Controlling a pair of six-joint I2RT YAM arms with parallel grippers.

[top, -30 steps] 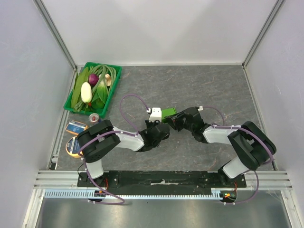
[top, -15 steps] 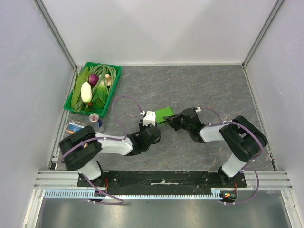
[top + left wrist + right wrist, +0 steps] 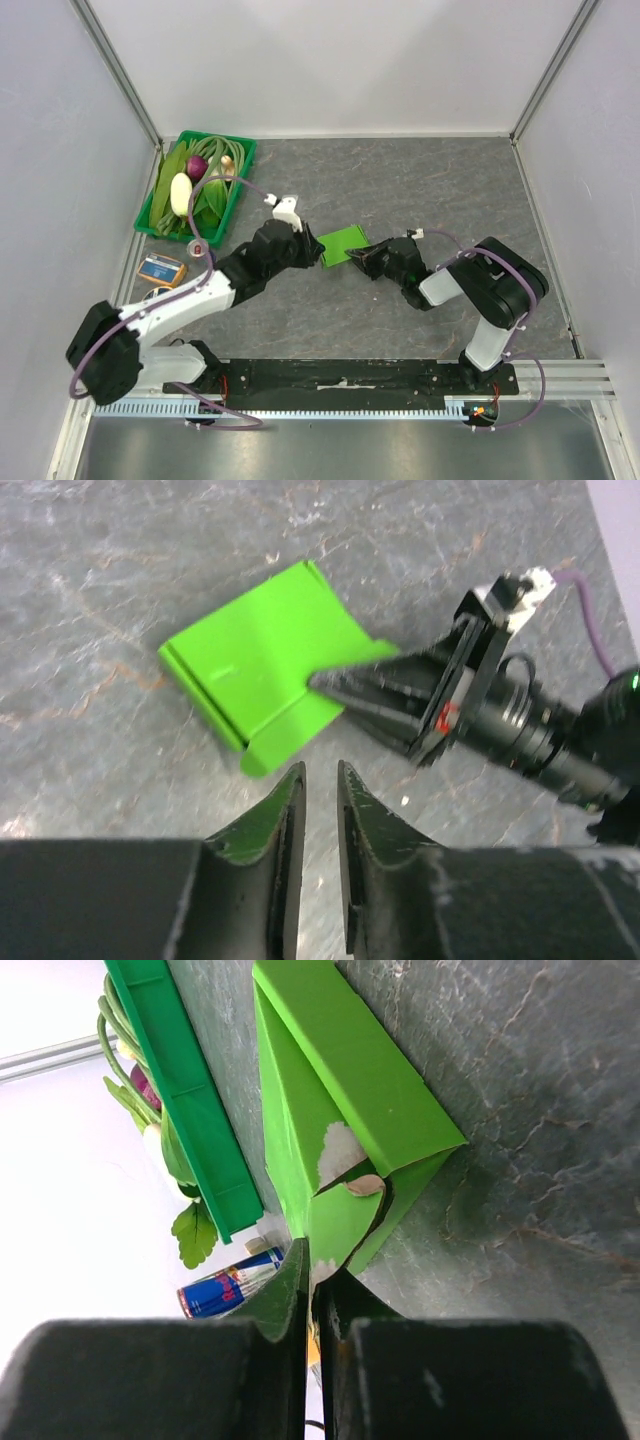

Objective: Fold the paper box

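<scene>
The paper box (image 3: 343, 243) is a lime-green folded card lying on the grey table, partly folded with one flap raised. In the left wrist view the paper box (image 3: 262, 670) lies just beyond my left gripper (image 3: 320, 768), whose jaws stand almost together with nothing between them and clear of the card. My left gripper (image 3: 311, 250) sits well above the box's left edge. My right gripper (image 3: 363, 256) comes in low from the right. In the right wrist view my right gripper (image 3: 315, 1272) is shut on a torn-looking flap of the paper box (image 3: 340, 1090).
A green crate (image 3: 243, 178) of vegetables stands at the back left. A Red Bull can (image 3: 197, 247) and a blue-and-orange tin (image 3: 160, 268) lie near it, by the left wall. The can (image 3: 225, 1295) and crate (image 3: 175, 1090) also show behind the box.
My left arm has swung out to the left and its gripper has risen well above the box's left edge. The right gripper has stayed on the flap and closed on it.
</scene>
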